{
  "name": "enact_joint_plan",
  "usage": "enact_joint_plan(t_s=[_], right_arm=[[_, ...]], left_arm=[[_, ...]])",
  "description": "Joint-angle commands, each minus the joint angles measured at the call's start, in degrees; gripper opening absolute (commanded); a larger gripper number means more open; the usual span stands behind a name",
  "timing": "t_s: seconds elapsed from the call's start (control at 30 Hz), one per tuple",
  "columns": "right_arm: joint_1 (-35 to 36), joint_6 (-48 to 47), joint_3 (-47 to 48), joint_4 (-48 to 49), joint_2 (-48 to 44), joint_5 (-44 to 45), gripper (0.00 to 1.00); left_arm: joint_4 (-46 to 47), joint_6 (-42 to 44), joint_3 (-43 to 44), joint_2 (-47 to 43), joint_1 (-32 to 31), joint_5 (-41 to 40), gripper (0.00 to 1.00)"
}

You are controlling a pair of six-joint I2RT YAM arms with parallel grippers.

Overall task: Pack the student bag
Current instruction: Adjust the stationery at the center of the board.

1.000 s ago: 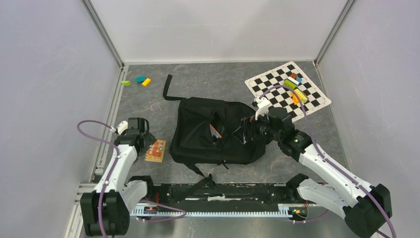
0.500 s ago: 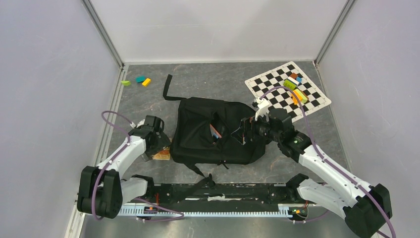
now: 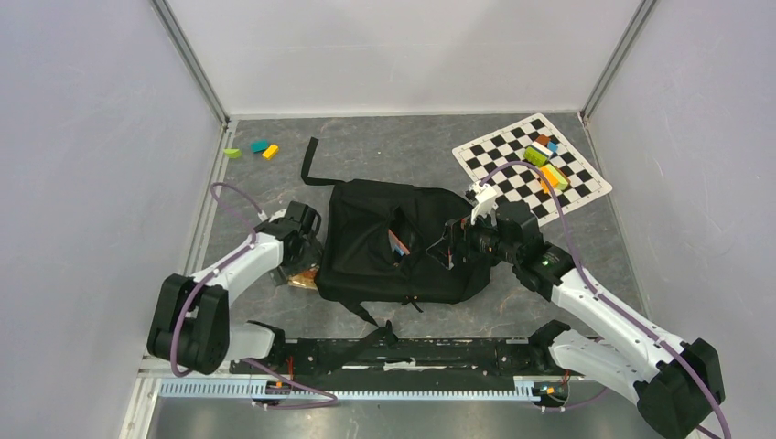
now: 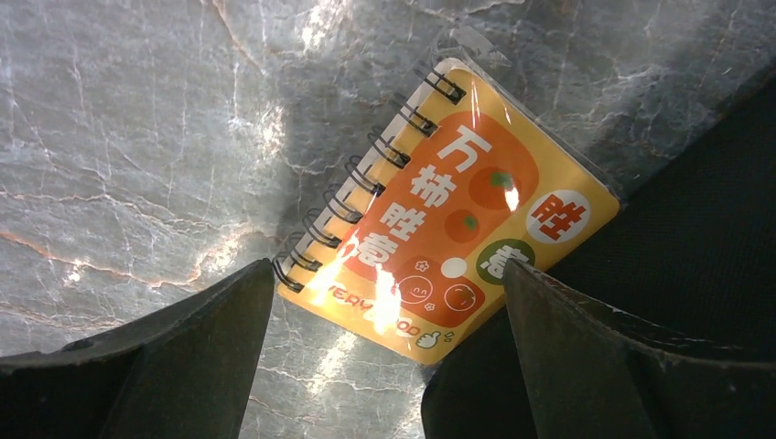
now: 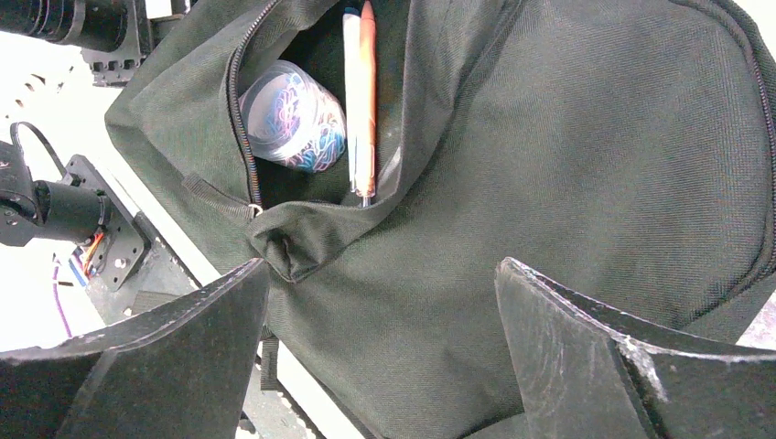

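Note:
The black student bag (image 3: 403, 245) lies flat in the middle of the grey table, its front pocket unzipped. In the right wrist view the pocket holds a clear tub of coloured bands (image 5: 293, 117) and pens (image 5: 363, 91). My right gripper (image 3: 447, 247) is open and empty over the bag's right half. My left gripper (image 3: 307, 261) is open above a small orange spiral notebook (image 4: 453, 206) that lies on the table against the bag's left edge (image 4: 705, 210); the notebook sits between the fingers (image 4: 174, 357), untouched.
A black-and-white checkered mat (image 3: 531, 166) with several coloured blocks lies at the back right. Small coloured blocks (image 3: 253, 149) lie at the back left. A long black strap (image 3: 311, 165) runs out behind the bag. Grey walls enclose the table.
My left arm has swung right toward the bag; the notebook has slid right with it, from open table to the bag's left edge. My right gripper has stayed in place.

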Motion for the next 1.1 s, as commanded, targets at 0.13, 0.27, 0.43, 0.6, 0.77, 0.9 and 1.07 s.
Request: enact_joint_plan(t_s=[0.13, 0.27, 0.43, 0.6, 0.77, 0.9, 1.07], right_arm=[[-0.2, 0.5, -0.5, 2.8, -0.9, -0.8, 0.98], [-0.2, 0.2, -0.7, 2.1, -1.2, -0.2, 0.98], [-0.2, 0.1, -0.6, 1.7, -1.7, 0.0, 0.98], [-0.2, -0.3, -0.6, 1.1, -1.4, 0.4, 0.98], [-0.2, -0.3, -0.4, 1.2, -0.8, 0.1, 0.98], [-0.2, -0.3, -0.2, 1.4, -1.0, 0.2, 0.98], [-0.2, -0.1, -0.4, 1.9, -0.9, 0.1, 0.98]], left_arm=[[1.8, 3.2, 2.2, 8.7, -0.1, -8.1, 0.96], [1.4, 2.8, 4.3, 11.6, 1.2, -7.7, 0.91], [2.9, 1.9, 2.9, 11.7, 10.7, -6.0, 0.91], [4.8, 2.0, 1.6, 10.2, 18.3, -2.2, 0.92], [3.4, 3.9, 4.8, 8.7, 19.0, -1.9, 1.0], [0.9, 7.9, 8.9, 7.8, 19.0, -3.0, 1.0], [-3.3, 15.8, 13.9, 9.0, 18.8, -5.0, 1.0]])
